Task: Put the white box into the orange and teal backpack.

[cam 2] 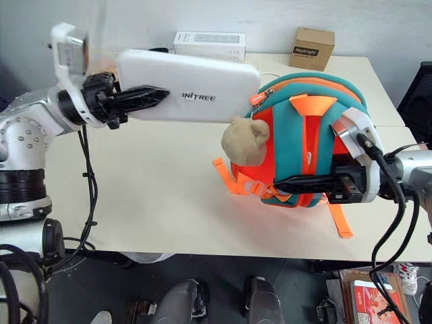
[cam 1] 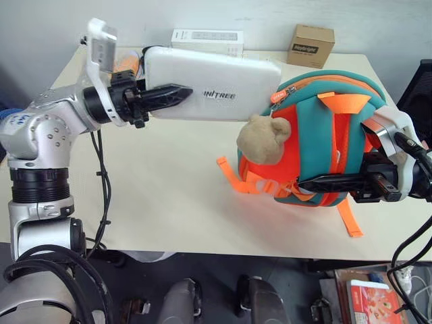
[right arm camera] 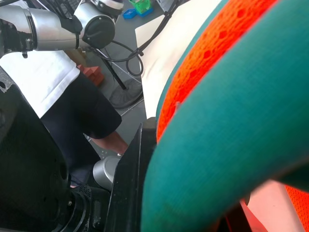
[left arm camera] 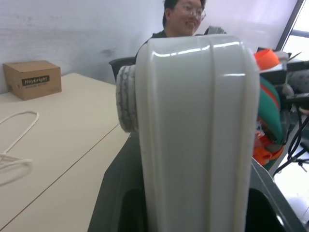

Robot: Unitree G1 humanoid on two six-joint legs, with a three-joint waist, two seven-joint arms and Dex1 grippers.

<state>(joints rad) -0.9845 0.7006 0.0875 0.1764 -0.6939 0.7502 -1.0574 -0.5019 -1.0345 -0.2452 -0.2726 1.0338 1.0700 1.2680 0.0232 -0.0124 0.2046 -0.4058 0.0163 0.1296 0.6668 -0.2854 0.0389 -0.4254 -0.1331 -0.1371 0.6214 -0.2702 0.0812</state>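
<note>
Your left gripper [cam 1: 177, 94] is clamped on the white box [cam 1: 216, 84], held in the air level with the top of the orange and teal backpack [cam 1: 317, 135], its far end at the zip opening. The case looks rigid, smooth and likely slippery, so keep the grip across its flat faces. To the backpack's right, your right gripper [cam 2: 287, 183] is closed on the soft fabric; the left wrist view adds a person seated beyond the backpack.
</note>
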